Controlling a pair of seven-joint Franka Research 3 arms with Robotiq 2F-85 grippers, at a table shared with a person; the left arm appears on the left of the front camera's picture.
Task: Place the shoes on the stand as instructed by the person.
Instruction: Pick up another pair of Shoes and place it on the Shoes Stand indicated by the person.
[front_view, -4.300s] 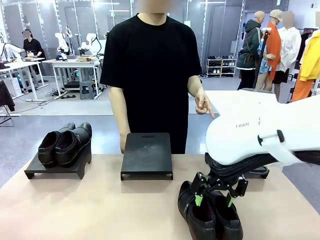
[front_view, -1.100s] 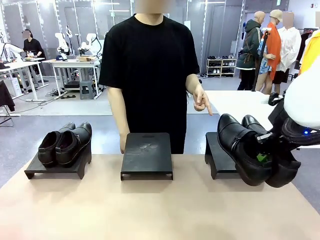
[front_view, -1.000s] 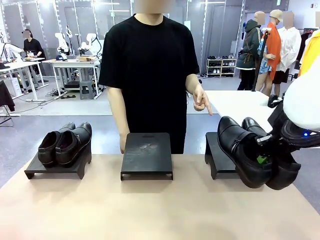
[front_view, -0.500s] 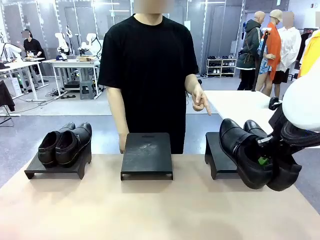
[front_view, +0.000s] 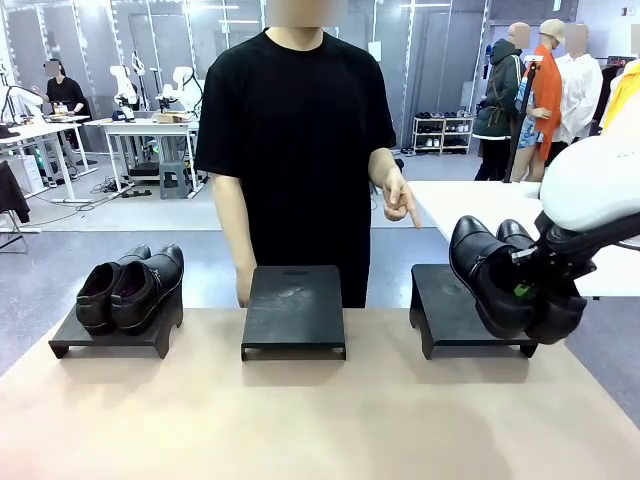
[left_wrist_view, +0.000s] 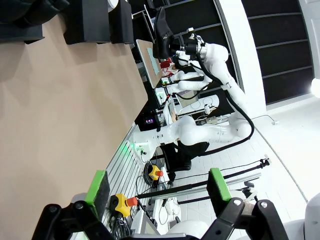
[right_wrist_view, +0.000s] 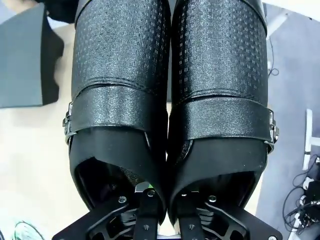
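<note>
Over the right stand: right gripper (front_view: 520, 290) clamped on the inner edges of a pair of black dress shoes (front_view: 500, 285), toes tilted up and away from it, above the empty right stand (front_view: 450, 310).
Right arm: reaches in from the right side, wrist tipped mostly downward.
Left gripper (left_wrist_view: 157, 187): fingers spread wide apart, holding nothing, tan table (left_wrist_view: 60, 120) ahead.
Person's hand (front_view: 398, 203): index finger pointing down toward the right stand.
Second pair (front_view: 130, 285): sits on the left stand (front_view: 110, 335).
Middle stand (front_view: 294, 310): bare.
</note>
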